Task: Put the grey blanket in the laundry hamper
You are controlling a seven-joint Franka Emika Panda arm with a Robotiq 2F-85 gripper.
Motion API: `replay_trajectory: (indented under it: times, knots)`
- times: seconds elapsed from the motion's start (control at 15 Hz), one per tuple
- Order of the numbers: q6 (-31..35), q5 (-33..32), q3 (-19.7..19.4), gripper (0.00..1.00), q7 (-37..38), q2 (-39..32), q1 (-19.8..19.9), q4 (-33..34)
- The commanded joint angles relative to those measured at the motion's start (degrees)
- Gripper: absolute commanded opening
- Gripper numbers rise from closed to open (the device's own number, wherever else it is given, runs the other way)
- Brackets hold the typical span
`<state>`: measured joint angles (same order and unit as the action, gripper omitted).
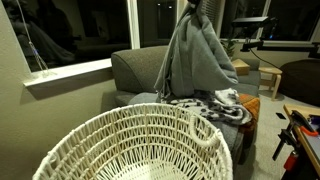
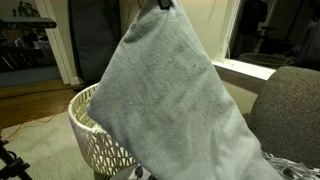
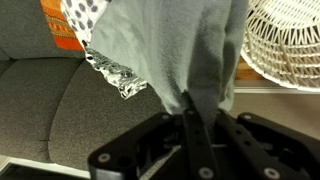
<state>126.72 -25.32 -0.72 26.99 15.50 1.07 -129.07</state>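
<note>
The grey blanket hangs in long folds from my gripper, lifted high above the sofa. It fills the middle of an exterior view and drapes away from my gripper in the wrist view, the blanket pinched between the shut fingers. The laundry hamper, a big round white rope basket, stands in front of the sofa; in an exterior view the hamper shows behind the hanging blanket's lower edge, and its weave appears at the wrist view's upper right.
A black-and-white spotted blanket lies on the dark grey sofa seat and shows in the wrist view with an orange item. A window sill runs behind the sofa. A table stands nearby.
</note>
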Motion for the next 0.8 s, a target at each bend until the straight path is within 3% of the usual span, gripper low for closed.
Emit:
replay_trajectory:
  times: [0.0, 0.73]
  knots:
    - [-1.98, 1.80, 1.57, 0.01, -4.21, 1.59, 1.06, 1.54]
    - [-3.40, 5.21, 2.44, 0.01, -13.40, 1.88, 0.07, 4.14]
